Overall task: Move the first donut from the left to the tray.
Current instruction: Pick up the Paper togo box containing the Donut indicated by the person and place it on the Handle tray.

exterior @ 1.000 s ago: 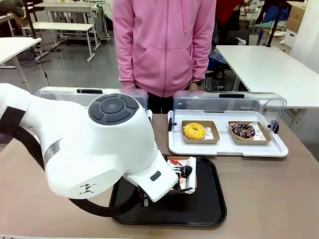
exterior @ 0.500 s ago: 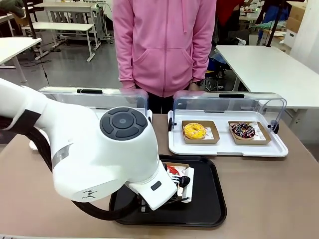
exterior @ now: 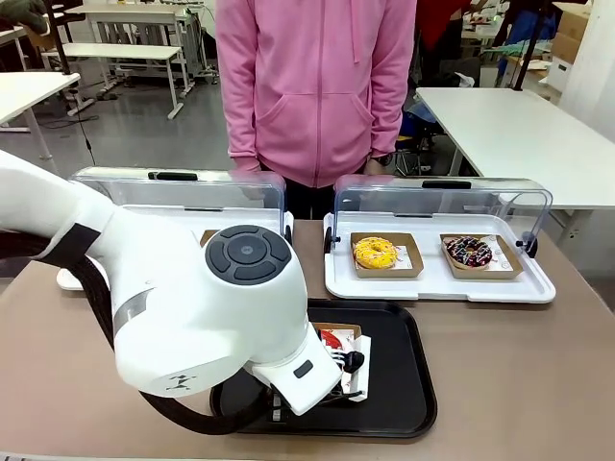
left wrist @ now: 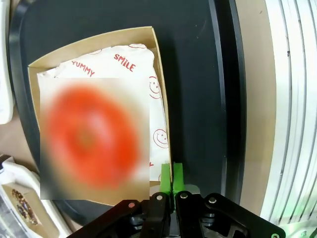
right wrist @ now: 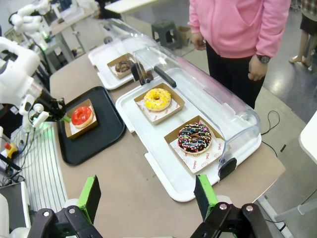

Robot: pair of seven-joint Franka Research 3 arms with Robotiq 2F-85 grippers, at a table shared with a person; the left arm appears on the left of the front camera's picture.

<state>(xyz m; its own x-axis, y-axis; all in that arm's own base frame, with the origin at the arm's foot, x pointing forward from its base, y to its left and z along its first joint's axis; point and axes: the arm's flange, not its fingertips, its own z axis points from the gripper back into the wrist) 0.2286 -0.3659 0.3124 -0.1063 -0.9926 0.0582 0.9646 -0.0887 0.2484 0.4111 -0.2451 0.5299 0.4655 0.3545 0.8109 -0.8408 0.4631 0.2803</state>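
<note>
The first donut from the left [left wrist: 91, 139], a red glazed ring, lies in its brown cardboard holder [left wrist: 89, 44] over the black tray [left wrist: 198, 74]. My left gripper [left wrist: 169, 176] is shut on the holder's side wall, with the green pads pinching the cardboard. From the front, the donut [exterior: 332, 339] peeks out beside my big white left arm, which hides the left part of the tray [exterior: 404, 384]. In the right wrist view the donut [right wrist: 81, 116] sits on the tray [right wrist: 106, 126] with the left gripper [right wrist: 59, 117] at the holder's edge. My right gripper [right wrist: 147, 198] hangs open high above the table.
A white tray [exterior: 442, 288] with a raised clear lid holds a yellow donut [exterior: 375, 253] and a sprinkled chocolate donut [exterior: 469, 252]. Another lidded white tray [right wrist: 106, 74] holds a brown donut [right wrist: 122, 66]. A person in a pink hoodie [exterior: 317, 86] stands at the far side.
My left arm has moved lower, and the holder with the red donut has come down and nearer within the tray. The grip on the holder has stayed shut.
</note>
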